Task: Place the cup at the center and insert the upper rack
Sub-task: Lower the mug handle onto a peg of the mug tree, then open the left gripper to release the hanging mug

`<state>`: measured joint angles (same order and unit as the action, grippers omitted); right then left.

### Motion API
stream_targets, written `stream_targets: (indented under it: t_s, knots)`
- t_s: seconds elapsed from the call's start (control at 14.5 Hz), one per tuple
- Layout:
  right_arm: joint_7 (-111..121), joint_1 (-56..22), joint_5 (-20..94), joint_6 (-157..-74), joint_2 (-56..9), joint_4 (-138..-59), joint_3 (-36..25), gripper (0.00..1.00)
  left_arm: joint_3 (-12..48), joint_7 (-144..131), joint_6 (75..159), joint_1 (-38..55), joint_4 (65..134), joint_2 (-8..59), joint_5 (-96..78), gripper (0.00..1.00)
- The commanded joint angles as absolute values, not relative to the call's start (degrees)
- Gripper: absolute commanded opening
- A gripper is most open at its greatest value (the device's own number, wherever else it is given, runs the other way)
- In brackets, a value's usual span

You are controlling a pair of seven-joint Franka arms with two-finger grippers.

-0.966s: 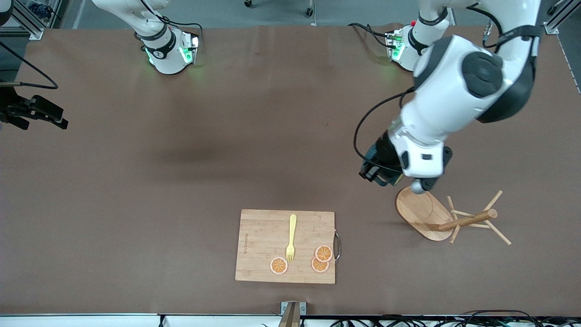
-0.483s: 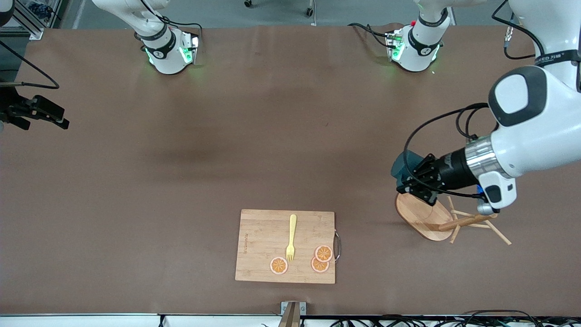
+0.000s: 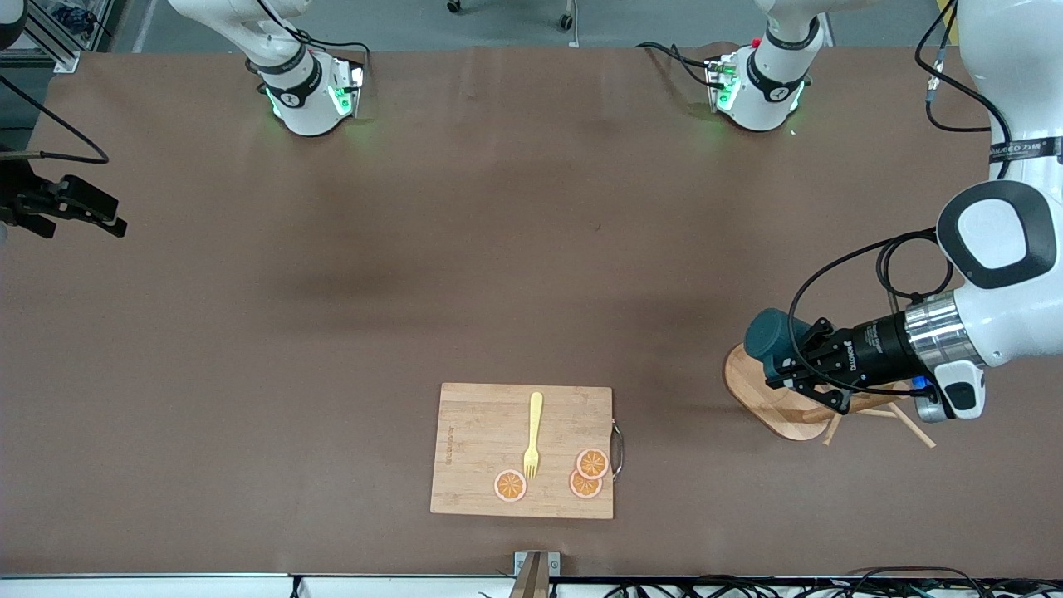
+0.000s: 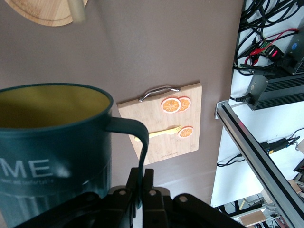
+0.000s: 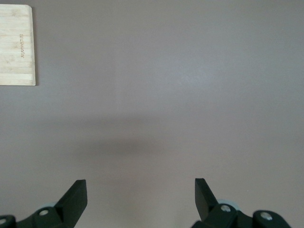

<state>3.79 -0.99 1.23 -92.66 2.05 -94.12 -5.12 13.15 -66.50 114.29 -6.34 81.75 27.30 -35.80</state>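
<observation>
The cup [image 3: 768, 332] is dark teal, and its mustard-yellow inside shows in the left wrist view [image 4: 52, 142]. My left gripper [image 3: 789, 371] is shut on its thin handle [image 4: 141, 142] and holds it over the edge of the upper rack's oval base [image 3: 760, 399]. The upper rack stands upright at the left arm's end of the table. Its post is partly hidden by my wrist, and its pegs [image 3: 913, 428] stick out past it. My right gripper [image 3: 112, 224] waits open over bare table at the right arm's end, nothing between its fingers [image 5: 76, 197].
A bamboo cutting board [image 3: 473, 448] lies near the front camera's edge, mid-table. It carries a yellow fork [image 3: 533, 432] and three orange slices [image 3: 591, 463]. Its corner also shows in the right wrist view [image 5: 16, 45]. Cables and a metal rail [image 4: 251, 147] run along the table's edge.
My left arm has swung out toward its own end of the table and turned its wrist. It carried the cup from beside the rack's base to over the base's edge. The right arm has not moved.
</observation>
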Motion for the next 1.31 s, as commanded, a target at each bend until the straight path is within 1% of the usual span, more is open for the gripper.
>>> stream_targets:
  t_s: [0.0,0.83,0.97,1.1,1.17,1.24]
  knots:
    - [3.6,-0.53,1.05,-92.72,2.02,-93.87,-4.83,1.0,13.27,-64.87,116.8,-7.82,81.65,28.3,-37.35,0.01]
    - [3.6,-0.7,1.14,-92.81,1.93,-93.43,-4.83,1.0,13.18,-59.5,118.83,-11.68,81.21,31.9,-36.83,0.02]
    - [3.6,-0.79,1.32,-92.9,1.93,-93.43,-4.83,1.0,13.18,-59.33,119.88,-12.56,81.21,32.6,-36.74,0.08]
    - [3.69,-0.97,1.23,-92.99,2.02,-93.34,-4.75,1.0,13.18,-59.33,120.06,-13.27,81.21,32.96,-36.65,0.1]
    - [3.69,-0.88,1.14,-93.42,1.93,-93.34,-4.75,1.0,12.92,-59.33,120.15,-13.45,81.21,32.96,-36.56,0.2]
    - [3.69,-0.97,0.79,-93.78,1.93,-93.34,-4.83,1.0,12.57,-59.33,120.15,-13.45,81.21,32.96,-36.56,0.43]
